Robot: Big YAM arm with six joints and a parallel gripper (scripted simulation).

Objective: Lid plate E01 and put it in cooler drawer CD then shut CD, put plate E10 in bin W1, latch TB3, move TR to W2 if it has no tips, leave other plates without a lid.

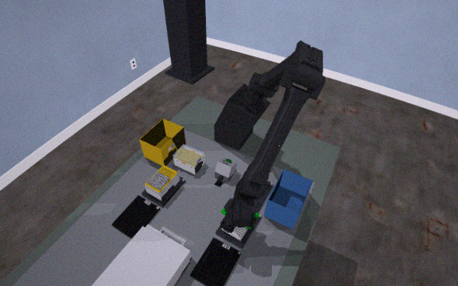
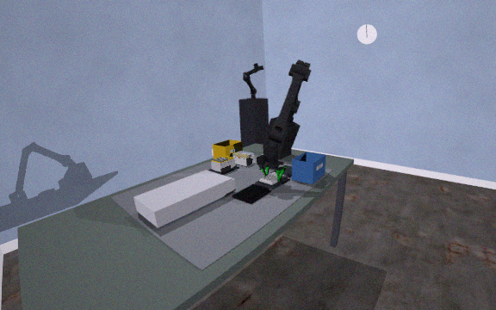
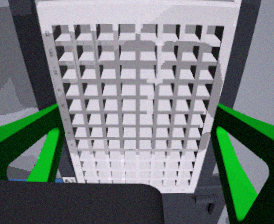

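- In the top view the arm [image 1: 270, 147] covers most of the white plate [image 1: 238, 231]; only a corner shows
- In the wrist view the camera housing hides the plate's [image 3: 140, 90] near edge, and the green fingers run off the frame's bottom corners, their tips in view at the plate's sides
- The grey cooler [image 1: 145, 260] is cut off by the lower edge of the top view
- The labels on the black nests [image 1: 135, 216] are too small to read
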